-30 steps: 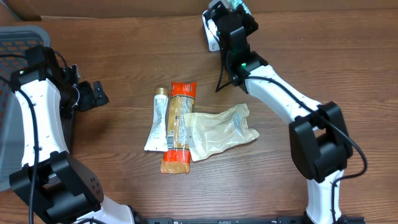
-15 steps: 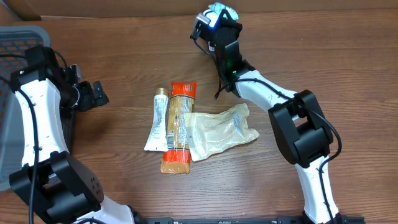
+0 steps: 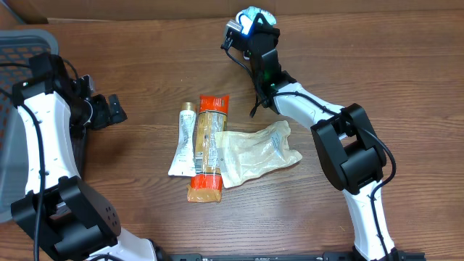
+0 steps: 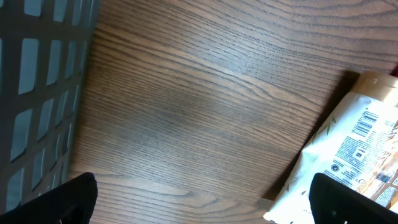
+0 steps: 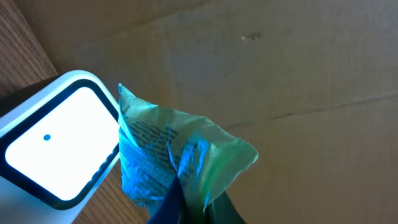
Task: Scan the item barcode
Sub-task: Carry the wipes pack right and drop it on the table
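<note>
A brown wooden table fills the overhead view, its grain running left to right. In the left wrist view the grain shows as fine dark streaks. Along the far edge stands what looks like a tan cardboard panel, faintly creased in the right wrist view. A grey slotted basket stands at the left side. The light is even and the shadows soft.

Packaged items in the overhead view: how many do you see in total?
4. A white tube, orange packet and clear bag lie together mid-table; a green packet is in the right hand near the far edge. Others may hide underneath.
</note>
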`<state>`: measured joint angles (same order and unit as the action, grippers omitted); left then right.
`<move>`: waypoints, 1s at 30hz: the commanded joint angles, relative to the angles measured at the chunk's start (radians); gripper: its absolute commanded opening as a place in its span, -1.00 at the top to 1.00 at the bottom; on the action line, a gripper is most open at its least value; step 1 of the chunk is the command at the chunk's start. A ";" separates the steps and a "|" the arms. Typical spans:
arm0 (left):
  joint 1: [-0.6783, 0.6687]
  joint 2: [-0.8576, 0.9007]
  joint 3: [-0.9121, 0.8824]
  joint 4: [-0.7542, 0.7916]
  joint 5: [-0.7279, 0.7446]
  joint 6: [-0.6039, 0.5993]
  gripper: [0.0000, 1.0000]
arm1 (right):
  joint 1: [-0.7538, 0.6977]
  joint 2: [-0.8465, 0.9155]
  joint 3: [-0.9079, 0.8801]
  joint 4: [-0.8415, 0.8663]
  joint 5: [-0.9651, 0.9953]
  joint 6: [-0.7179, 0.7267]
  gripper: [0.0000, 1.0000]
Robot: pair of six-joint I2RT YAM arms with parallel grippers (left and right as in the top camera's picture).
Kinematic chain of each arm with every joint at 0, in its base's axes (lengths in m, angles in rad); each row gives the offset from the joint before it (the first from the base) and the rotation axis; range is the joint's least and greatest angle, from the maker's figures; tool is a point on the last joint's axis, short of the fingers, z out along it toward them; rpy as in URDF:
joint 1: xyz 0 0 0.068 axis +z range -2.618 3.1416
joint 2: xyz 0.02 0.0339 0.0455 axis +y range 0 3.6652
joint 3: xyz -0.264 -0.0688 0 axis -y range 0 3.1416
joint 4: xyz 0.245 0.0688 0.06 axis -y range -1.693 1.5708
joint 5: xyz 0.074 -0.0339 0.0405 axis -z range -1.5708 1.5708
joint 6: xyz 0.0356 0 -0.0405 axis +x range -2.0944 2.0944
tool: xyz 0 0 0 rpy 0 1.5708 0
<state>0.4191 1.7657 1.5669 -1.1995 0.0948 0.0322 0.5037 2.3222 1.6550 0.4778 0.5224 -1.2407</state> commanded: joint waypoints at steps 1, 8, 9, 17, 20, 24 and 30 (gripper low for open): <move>0.012 0.007 0.012 0.000 0.007 -0.017 -0.99 | 0.005 -0.030 0.027 0.014 0.035 0.132 0.93; 0.012 0.007 0.012 0.000 0.007 -0.017 -0.99 | 0.004 -0.277 0.027 -0.331 -0.055 0.467 0.93; 0.012 0.007 0.012 0.000 0.007 -0.017 -0.99 | 0.000 -0.326 0.027 -0.410 -0.099 0.539 0.93; 0.012 0.007 0.012 0.000 0.007 -0.017 -0.99 | -0.179 -0.694 0.027 -0.996 -0.683 1.082 0.93; 0.012 0.007 0.012 0.000 0.006 -0.017 -0.99 | -0.332 -0.779 0.027 -1.199 -0.891 1.207 0.93; 0.012 0.007 0.012 0.000 0.007 -0.017 -0.99 | -0.544 -0.806 0.024 -1.490 -0.932 1.366 0.93; 0.012 0.007 0.012 0.000 0.007 -0.017 -0.99 | -0.787 -0.776 -0.163 -1.609 -0.924 1.371 0.93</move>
<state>0.4191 1.7660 1.5669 -1.2003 0.0982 0.0322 -0.2127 1.5265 1.5848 -1.1488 -0.3485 0.0704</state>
